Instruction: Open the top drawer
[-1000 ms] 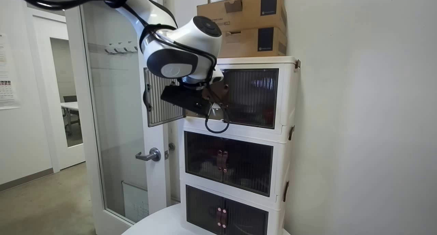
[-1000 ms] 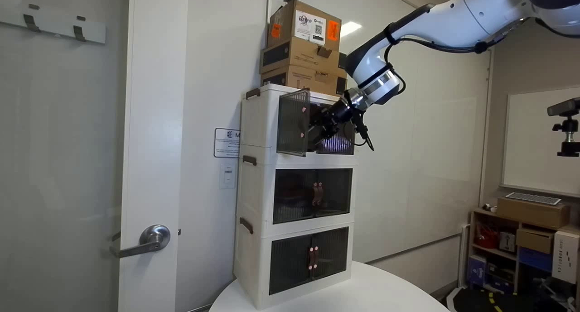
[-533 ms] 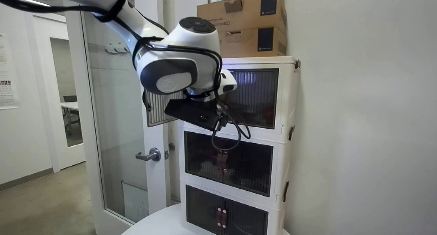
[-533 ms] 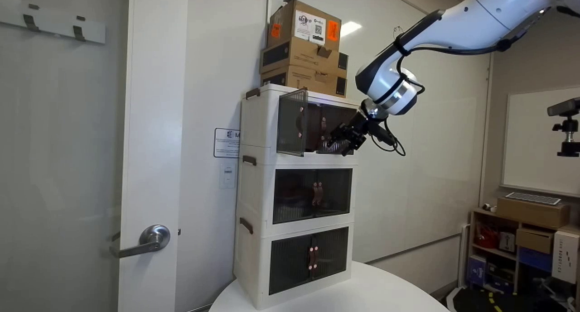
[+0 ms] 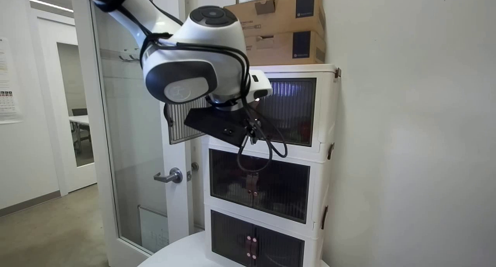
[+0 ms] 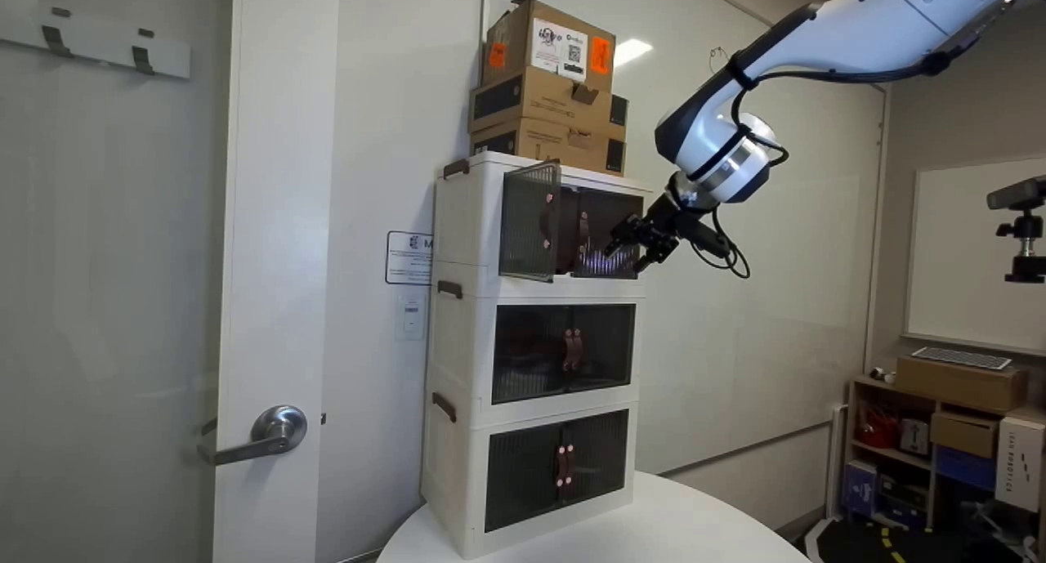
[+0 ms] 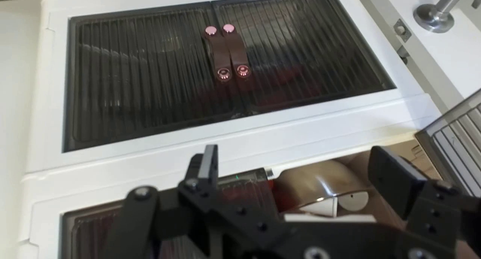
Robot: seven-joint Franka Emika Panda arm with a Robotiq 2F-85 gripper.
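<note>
The top drawer is the uppermost white-framed compartment with two smoky ribbed door panels. One panel [image 6: 529, 220] stands swung open; it also shows in an exterior view [image 5: 186, 123] and at the right edge of the wrist view [image 7: 460, 138]. The other panel [image 6: 606, 224] is closed and shows in an exterior view [image 5: 294, 112]. My gripper [image 6: 628, 258] is open and empty, in front of the closed panel and apart from the open one. In the wrist view the gripper's fingers [image 7: 300, 168] stand wide apart, with the open compartment behind. The arm hides part of the compartment in an exterior view.
A shiny bowl-like object [image 7: 319, 182] lies inside the open compartment. The middle compartment [image 6: 564, 350] and bottom compartment [image 6: 556, 469] have closed doors. Cardboard boxes [image 6: 556, 101] are stacked on top. The cabinet stands on a round white table [image 6: 686, 530], near a glass door [image 5: 131, 123].
My gripper has come out of the opening beside the swung-open panel and backed away from the cabinet, towards the front of the closed panel. The open panel has stayed at about the same angle.
</note>
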